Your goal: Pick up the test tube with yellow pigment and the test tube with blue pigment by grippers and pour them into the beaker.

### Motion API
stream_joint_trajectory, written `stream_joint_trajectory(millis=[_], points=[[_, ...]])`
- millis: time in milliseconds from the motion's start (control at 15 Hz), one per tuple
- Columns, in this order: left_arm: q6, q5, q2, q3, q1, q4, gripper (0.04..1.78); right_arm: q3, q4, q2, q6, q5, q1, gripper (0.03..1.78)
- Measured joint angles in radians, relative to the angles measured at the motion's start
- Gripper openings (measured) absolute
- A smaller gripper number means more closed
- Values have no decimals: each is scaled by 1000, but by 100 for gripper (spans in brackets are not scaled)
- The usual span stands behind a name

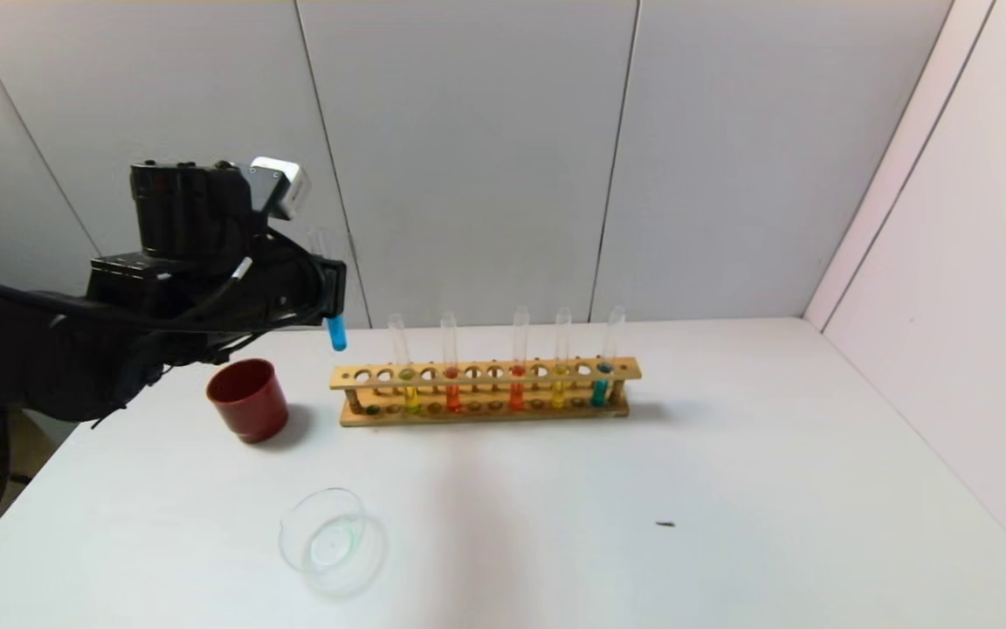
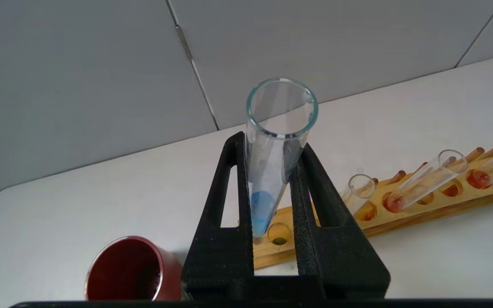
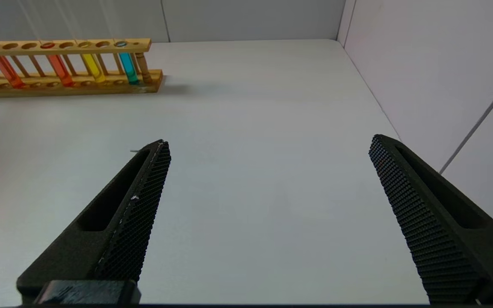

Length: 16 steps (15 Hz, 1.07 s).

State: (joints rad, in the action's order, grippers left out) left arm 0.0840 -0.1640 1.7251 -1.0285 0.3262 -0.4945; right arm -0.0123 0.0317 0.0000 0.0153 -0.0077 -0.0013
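Above the left end of the wooden rack (image 1: 485, 390), the left pincer (image 1: 334, 288) is clamped on the test tube with blue pigment (image 1: 336, 331), which hangs nearly upright in the air, clear of the rack, its blue liquid pooled at the round bottom. The beaker (image 1: 332, 540) sits low on the worktop (image 1: 730, 489), nearer the robot and well apart from the tube, so the tube must travel over or past the dark-red cup (image 1: 248, 400) that stands just beside the rack's left end. Risks, as I judge them: smooth thin glass could slip or swivel between the fingers (image 2: 310, 188) during the tilt; too hard a squeeze could crack it; tipping early would spill blue onto the worktop or into the red cup; a low path could knock the cup or the rack; and the shallow beaker could let a fast pour splash out. The test tube with yellow pigment (image 1: 412, 397) stands in the rack near its left end, with 4 other tubes to its right, among them a deeper golden one (image 1: 559, 395) that could be mistaken for it. The right pincer (image 3: 268, 222) hovers wide apart over bare worktop to the right of the rack, holding nothing.
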Motion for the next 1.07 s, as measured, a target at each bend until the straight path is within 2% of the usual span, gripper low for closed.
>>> stream_joint_trajectory(millis=[200, 600, 933, 1067], points=[[0, -27, -92, 0, 13, 119, 31, 0, 0, 0, 0, 0, 0, 170], [6, -48, -369, 94, 31, 390, 31, 0, 0, 0, 0, 0, 0, 170], [50, -84, -553, 184, 34, 554, 31, 0, 0, 0, 0, 0, 0, 170], [112, -100, -607, 240, 34, 568, 31, 0, 0, 0, 0, 0, 0, 170]])
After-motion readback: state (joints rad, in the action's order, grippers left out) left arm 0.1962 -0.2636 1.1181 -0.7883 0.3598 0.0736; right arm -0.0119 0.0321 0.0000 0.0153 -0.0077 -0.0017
